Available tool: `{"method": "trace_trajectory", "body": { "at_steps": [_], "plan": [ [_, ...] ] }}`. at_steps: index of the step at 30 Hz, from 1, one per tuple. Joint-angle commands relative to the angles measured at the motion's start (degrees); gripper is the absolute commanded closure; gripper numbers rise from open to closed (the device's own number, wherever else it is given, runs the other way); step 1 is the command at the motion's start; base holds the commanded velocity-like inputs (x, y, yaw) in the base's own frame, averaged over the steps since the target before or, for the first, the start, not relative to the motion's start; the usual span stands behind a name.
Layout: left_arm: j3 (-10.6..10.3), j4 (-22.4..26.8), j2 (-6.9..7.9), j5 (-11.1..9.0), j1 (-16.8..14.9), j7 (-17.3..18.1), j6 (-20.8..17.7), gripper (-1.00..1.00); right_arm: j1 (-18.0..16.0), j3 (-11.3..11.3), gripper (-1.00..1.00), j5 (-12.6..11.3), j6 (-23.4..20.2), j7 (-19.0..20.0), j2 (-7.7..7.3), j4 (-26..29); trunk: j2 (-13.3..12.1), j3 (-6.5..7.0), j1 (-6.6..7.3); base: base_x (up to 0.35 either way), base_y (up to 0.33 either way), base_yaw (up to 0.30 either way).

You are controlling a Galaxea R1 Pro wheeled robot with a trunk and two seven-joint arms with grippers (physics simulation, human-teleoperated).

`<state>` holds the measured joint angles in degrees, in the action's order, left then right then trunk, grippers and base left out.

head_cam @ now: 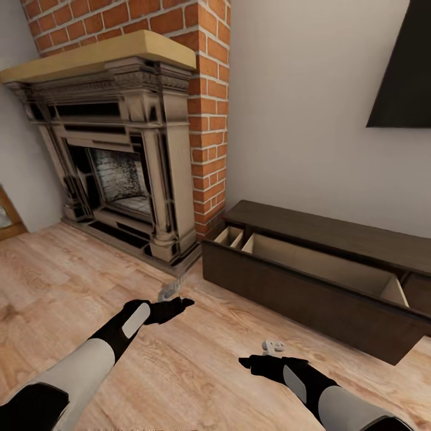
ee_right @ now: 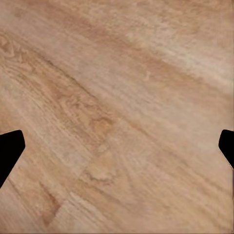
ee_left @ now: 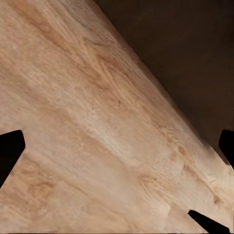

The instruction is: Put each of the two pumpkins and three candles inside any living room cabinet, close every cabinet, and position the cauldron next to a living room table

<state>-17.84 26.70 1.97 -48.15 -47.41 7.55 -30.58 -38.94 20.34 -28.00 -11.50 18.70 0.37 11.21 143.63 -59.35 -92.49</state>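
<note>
Head view: we look down over both arms onto a pale wood floor (head_cam: 90,287). At far left stands a carved fireplace (head_cam: 114,161) with a light mantel, set against a red brick chimney (head_cam: 206,120). To the right of the chimney, along the white wall (head_cam: 299,120), sits the cabinet (head_cam: 311,287), a long low dark-brown unit whose drawer front is pulled out toward us, exposing pale beige insides (we see nothing lying in the exposed part). A dark panel (head_cam: 404,72) hangs on the wall at far right.

The left gripper (head_cam: 173,294) hangs above the floor near the foot of the fireplace, just left of the cabinet's near corner. In the left wrist view its fingertips (ee_left: 10,146) show at opposite edges of the picture, so the fingers are spread wide with nothing between them; behind them the floor meets the cabinet's dark front (ee_left: 190,58).

The right gripper (head_cam: 263,353) hangs above the floor in front of the cabinet, near us. In the right wrist view its fingertips (ee_right: 9,148) likewise stand far apart over bare floorboards, holding nothing.
</note>
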Motion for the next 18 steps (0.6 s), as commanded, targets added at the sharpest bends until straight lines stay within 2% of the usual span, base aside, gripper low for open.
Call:
{"method": "trace_trajectory", "body": {
  "at_steps": [1,8,14,18],
  "plan": [
    [-0.2,-1.6,0.01,-0.2,-0.1,0.2,1.0,-1.00,0.0,0.2,-1.00,-0.2,-0.2,-0.2,-0.02,0.1,0.0,-0.05,0.02,-0.001,0.000,0.292],
    [-0.3,-6.3,-0.05,-0.2,0.1,0.2,4.0,-1.00,0.0,0.2,-1.00,0.1,-0.2,-0.6,0.06,0.1,0.0,-0.02,0.02,0.000,0.000,0.292],
    [-0.3,-12.4,-0.22,-0.1,0.1,0.2,11.0,-1.00,0.0,0.2,-1.00,0.1,-0.2,-0.7,0.04,0.1,0.0,0.11,0.02,0.000,0.000,0.289],
    [-0.3,-16.9,-1.35,-0.1,0.1,0.3,15.6,-1.00,0.0,0.1,-1.00,0.2,-0.2,-1.0,-0.01,0.2,0.0,0.14,0.02,0.000,0.000,0.129]
  ]
}}
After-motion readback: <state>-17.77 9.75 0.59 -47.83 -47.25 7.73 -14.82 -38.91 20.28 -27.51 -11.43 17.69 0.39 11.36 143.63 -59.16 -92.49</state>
